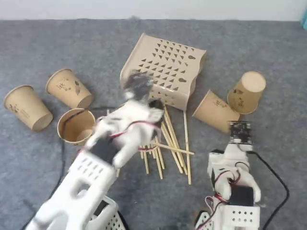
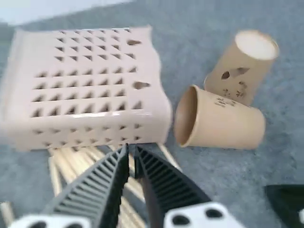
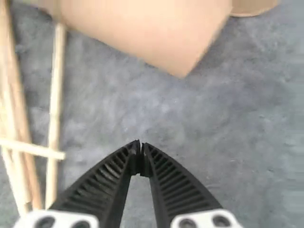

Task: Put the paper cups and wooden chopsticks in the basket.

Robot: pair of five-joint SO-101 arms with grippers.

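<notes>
The wooden chopsticks (image 1: 168, 143) lie in a loose heap on the grey carpet (image 1: 268, 48), hard against the near edge of the basket (image 1: 163, 69), which rests tipped over with a perforated wall facing up. The left gripper (image 2: 130, 151) hangs over the basket end of that heap, its black ribbed fingers (image 2: 99, 185) nearly closed. The left arm (image 1: 96, 167) stretches from the near-left corner of the table toward the basket. The right gripper (image 3: 140, 146) has its tips together, empty, pointing down at bare carpet between the heap and a paper cup on its side (image 1: 215, 111). The right arm (image 1: 223, 165) stands folded at the near right. Just beside that cup is a second cup (image 1: 247, 91), bottom up. The high view takes in three more on the far side of the left arm: an outer cup (image 1: 28, 108), a neighbouring cup (image 1: 69, 87), and an upright open cup (image 1: 76, 126). The left wrist view shows the sideways cup's mouth turned toward the basket
</notes>
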